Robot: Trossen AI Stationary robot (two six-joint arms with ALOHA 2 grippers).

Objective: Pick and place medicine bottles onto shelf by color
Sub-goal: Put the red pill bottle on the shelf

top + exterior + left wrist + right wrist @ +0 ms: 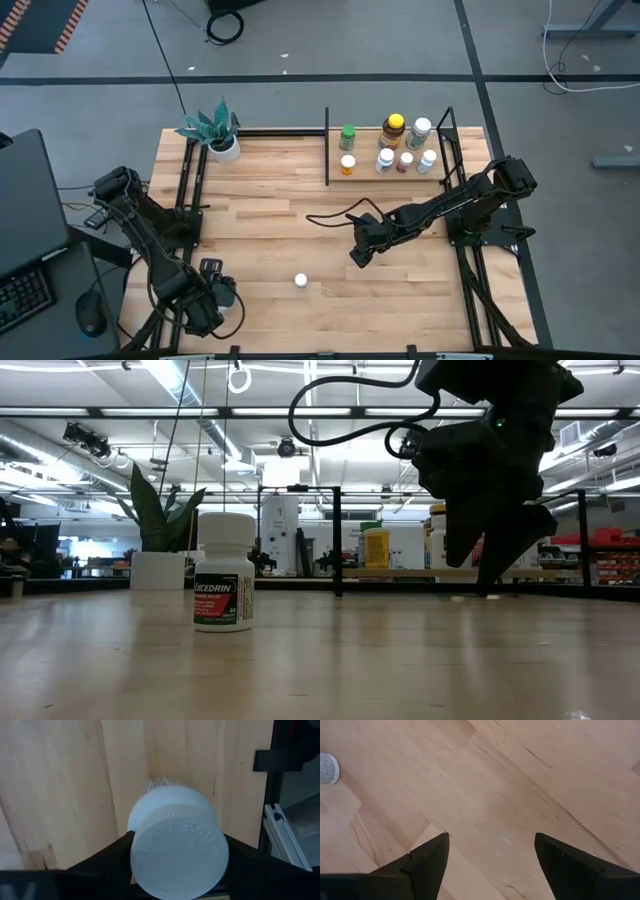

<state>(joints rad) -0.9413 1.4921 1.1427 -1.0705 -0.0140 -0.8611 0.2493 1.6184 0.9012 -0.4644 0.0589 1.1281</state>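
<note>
My left gripper is near the table's near left corner, shut on a white pill bottle whose white cap faces the wrist camera. The gripper hides this bottle in the high view. A second white bottle stands upright on its base on the table; it also shows in the low view. My right gripper hangs open and empty above the table, to the right of that bottle, as the right wrist view shows. The shelf at the far right holds several bottles. My left gripper pinches the white bottle between its two fingers at the cap, one finger on each side. The fingers run along the bottle's length, its body pointing away toward the tabletop. Whether its base rests on the table cannot be told.
On the shelf stand a green-capped bottle, an amber yellow-capped one, a pinkish one and white ones. A potted teal plant stands at the far left. Black frame rails run along both table sides.
</note>
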